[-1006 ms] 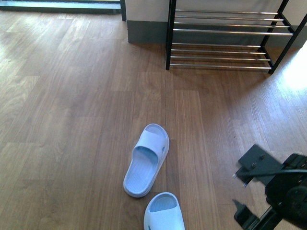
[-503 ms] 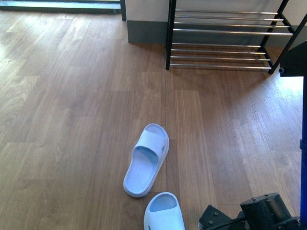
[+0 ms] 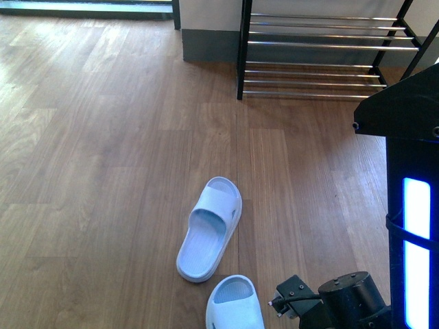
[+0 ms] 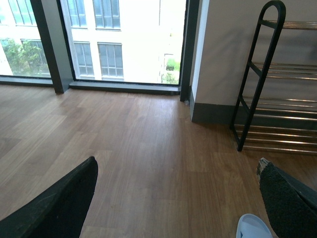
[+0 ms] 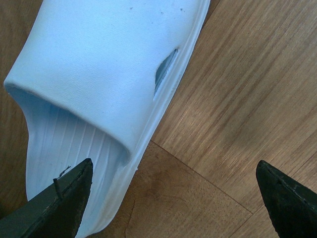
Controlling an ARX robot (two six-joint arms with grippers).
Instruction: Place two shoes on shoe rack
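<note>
R arm up, hides rack end; L pincer, R pincer over slide agape, empty

Front view: high on robot body, angled down over floor toward shoe rack at far edge. Left wrist view: low, near-level, facing window; shares rack and floor with front view. Right wrist view: close above one pale blue slide, facing down.

Domestic-looking room: wood-plank floor, tall window, metal shoe rack by the wall, pale blue slides.
</note>
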